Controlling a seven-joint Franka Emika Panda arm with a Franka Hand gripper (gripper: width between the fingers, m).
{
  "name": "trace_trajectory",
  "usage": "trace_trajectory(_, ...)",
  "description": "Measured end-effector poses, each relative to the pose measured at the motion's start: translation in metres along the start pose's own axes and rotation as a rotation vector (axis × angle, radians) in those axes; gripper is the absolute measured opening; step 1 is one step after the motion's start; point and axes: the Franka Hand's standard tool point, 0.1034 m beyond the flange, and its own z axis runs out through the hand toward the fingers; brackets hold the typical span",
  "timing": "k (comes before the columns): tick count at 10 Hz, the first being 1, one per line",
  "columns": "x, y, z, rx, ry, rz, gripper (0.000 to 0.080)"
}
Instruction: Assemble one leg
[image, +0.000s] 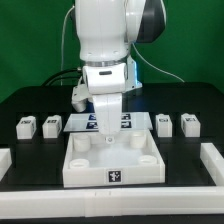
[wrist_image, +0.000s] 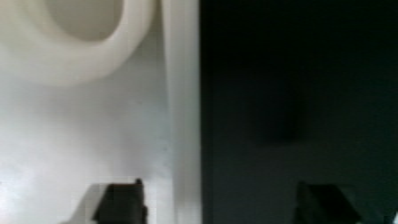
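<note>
A white tray part (wrist_image: 89, 130) with a round socket (wrist_image: 54, 35) meets the dark desk (wrist_image: 302, 100) along a straight edge; the spread fingers (wrist_image: 119, 203) straddle that edge

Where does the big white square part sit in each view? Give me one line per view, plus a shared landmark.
Exterior view: the white square part lies in the middle foreground, with the gripper over its far edge.
Wrist view: apparently its pale surface, with a round socket rim, fills one side beyond the open jaws.
Shared landmark: the gripper.
</note>
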Motion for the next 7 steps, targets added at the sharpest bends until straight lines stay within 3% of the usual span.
trace_trajectory(2, -0.0001, -0.0001, 0.0002, 0.000, 0.000, 0.000, 0.0065)
trace_trajectory(7, -0.0004, 0.0009, -0.0004, -0.004, 0.000, 0.001, 0.0059)
